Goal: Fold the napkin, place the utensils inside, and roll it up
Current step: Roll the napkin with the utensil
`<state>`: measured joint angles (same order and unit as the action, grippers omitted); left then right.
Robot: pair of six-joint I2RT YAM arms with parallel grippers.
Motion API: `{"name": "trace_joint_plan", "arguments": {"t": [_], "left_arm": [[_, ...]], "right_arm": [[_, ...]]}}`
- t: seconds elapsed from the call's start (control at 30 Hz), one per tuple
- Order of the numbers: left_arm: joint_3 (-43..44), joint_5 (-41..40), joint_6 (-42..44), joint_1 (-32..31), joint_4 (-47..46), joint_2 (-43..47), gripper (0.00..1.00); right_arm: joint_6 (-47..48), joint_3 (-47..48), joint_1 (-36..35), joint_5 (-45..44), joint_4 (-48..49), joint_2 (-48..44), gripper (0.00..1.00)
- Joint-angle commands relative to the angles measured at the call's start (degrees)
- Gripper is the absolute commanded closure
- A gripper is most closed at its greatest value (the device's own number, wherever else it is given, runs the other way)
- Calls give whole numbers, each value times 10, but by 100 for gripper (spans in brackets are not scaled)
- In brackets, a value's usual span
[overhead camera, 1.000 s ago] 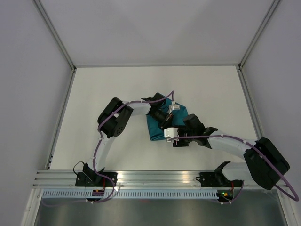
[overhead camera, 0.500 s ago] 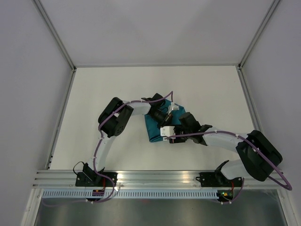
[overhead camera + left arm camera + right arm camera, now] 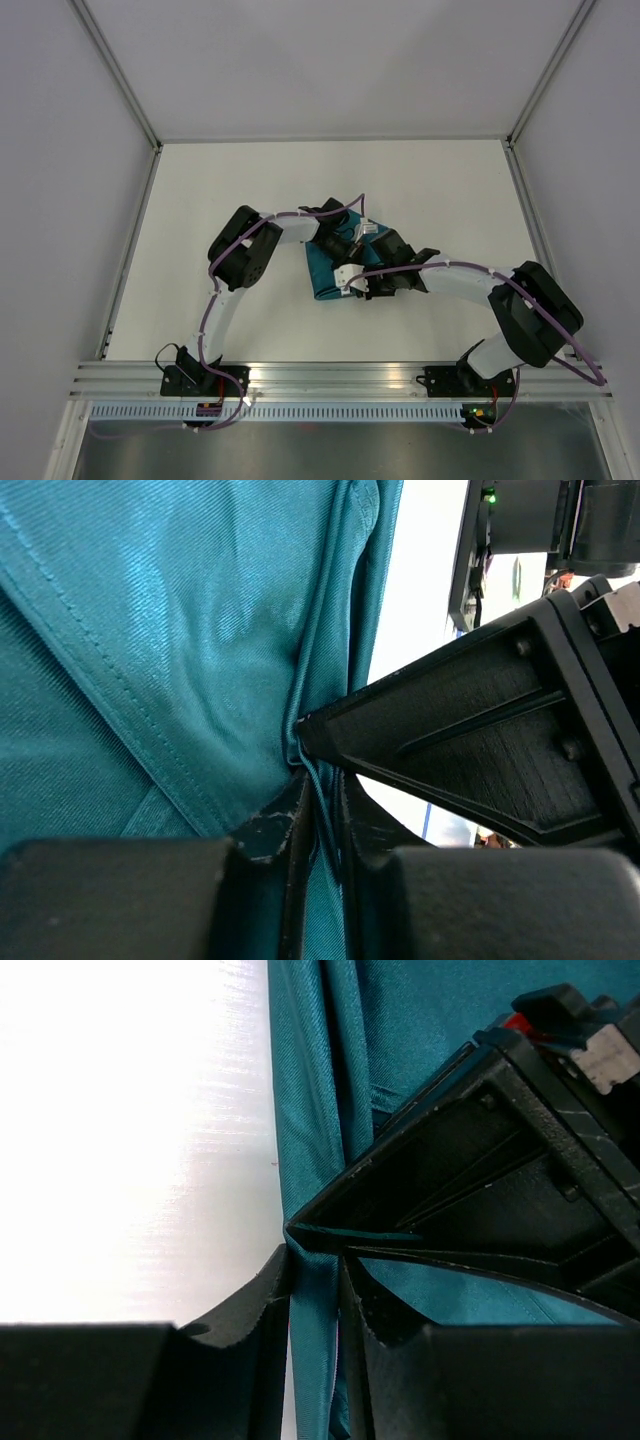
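Napkin [image 3: 322, 276] partly folded, left hand [image 3: 322, 802] pinching its fold, right hand [image 3: 315, 1282] apparently clamped on the same edge.

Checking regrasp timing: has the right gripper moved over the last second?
Barely. The right gripper stayed at the teal cloth napkin.

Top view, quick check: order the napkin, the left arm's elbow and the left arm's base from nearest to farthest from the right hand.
1. napkin: pinched in the right hand, mid-table.
2. left arm's elbow: off to the left of that hand.
3. left arm's base: farthest, at the table's near edge on the left.
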<state>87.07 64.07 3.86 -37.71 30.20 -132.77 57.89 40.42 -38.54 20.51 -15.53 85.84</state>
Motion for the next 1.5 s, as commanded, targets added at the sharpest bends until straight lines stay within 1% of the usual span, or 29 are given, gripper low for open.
{"name": "trace_joint_plan", "arguments": {"t": [0.0, 0.03, 0.1, 0.2, 0.3, 0.47, 0.53, 0.67, 0.7, 0.73, 0.8, 0.83, 0.87, 0.9, 0.97, 1.0, 1.03, 1.07, 1.1, 1.13, 1.17, 1.2, 1.23, 1.27, 1.3, 1.33, 1.37, 1.4, 1.47], "left_arm": [[-4, -85, 28, 8, 14, -6, 79], [-4, -91, 26, 11, 13, 6, 73], [-6, -94, 21, 16, 6, 16, 65], [-6, -105, 11, 25, -6, 39, 60], [-9, -120, -3, 31, -22, 63, 57], [-27, -206, -32, 49, -64, 116, 56], [-48, -241, -68, 69, -94, 138, 55], [-96, -304, -95, 99, -145, 210, 55], [-113, -316, -95, 105, -152, 239, 55], [-123, -357, -97, 105, -160, 260, 54], [-148, -396, -104, 105, -180, 311, 54], [-158, -442, -111, 105, -190, 329, 54], [-168, -462, -116, 105, -208, 346, 54], [-196, -484, -131, 104, -222, 387, 54], [-232, -525, -141, 101, -271, 430, 54], [-271, -540, -148, 97, -289, 451, 53], [-288, -565, -148, 93, -298, 489, 53], [-318, -580, -144, 76, -318, 505, 53], [-330, -625, -127, 63, -337, 519, 53], [-342, -645, -113, 48, -348, 544, 53], [-366, -679, -101, 9, -359, 555, 51], [-377, -730, -71, -12, -383, 566, 51], [-386, -758, -52, -36, -398, 581, 51], [-396, -784, -40, -86, -412, 586, 49], [-412, -809, 10, -110, -427, 589, 49], [-417, -854, 26, -132, -449, 589, 48], [-427, -871, 41, -169, -458, 589, 48], [-434, -901, 69, -188, -472, 588, 48], [-454, -936, 92, -231, -513, 585, 47]], "right_arm": [[10, 19, 3, 36, -103, 46, 78], [15, 27, 8, 43, -126, 51, 78], [19, 53, 21, 60, -148, 72, 78], [36, 89, 36, 80, -195, 105, 79], [50, 119, 48, 89, -243, 135, 79], [69, 167, 58, 116, -303, 184, 80], [81, 195, 69, 128, -333, 211, 80], [97, 238, 86, 137, -375, 267, 80], [100, 254, 90, 139, -391, 277, 80], [107, 263, 94, 142, -399, 286, 80], [114, 283, 102, 151, -420, 313, 80], [118, 289, 104, 153, -426, 321, 80], [119, 301, 106, 158, -431, 337, 80], [121, 307, 110, 160, -441, 344, 80], [128, 326, 116, 168, -456, 362, 80], [127, 331, 119, 172, -467, 367, 80], [126, 336, 122, 173, -471, 370, 80], [128, 345, 124, 173, -481, 379, 80], [127, 350, 125, 173, -485, 384, 80], [128, 354, 126, 172, -490, 389, 80], [126, 359, 127, 171, -492, 397, 80], [127, 362, 128, 171, -498, 401, 80], [125, 365, 129, 170, -499, 405, 80], [123, 367, 130, 169, -500, 408, 80], [122, 368, 130, 168, -500, 409, 80], [119, 367, 130, 166, -498, 409, 80], [115, 369, 131, 166, -496, 410, 80], [113, 369, 131, 165, -495, 410, 80], [109, 371, 132, 167, -493, 412, 80]]}}
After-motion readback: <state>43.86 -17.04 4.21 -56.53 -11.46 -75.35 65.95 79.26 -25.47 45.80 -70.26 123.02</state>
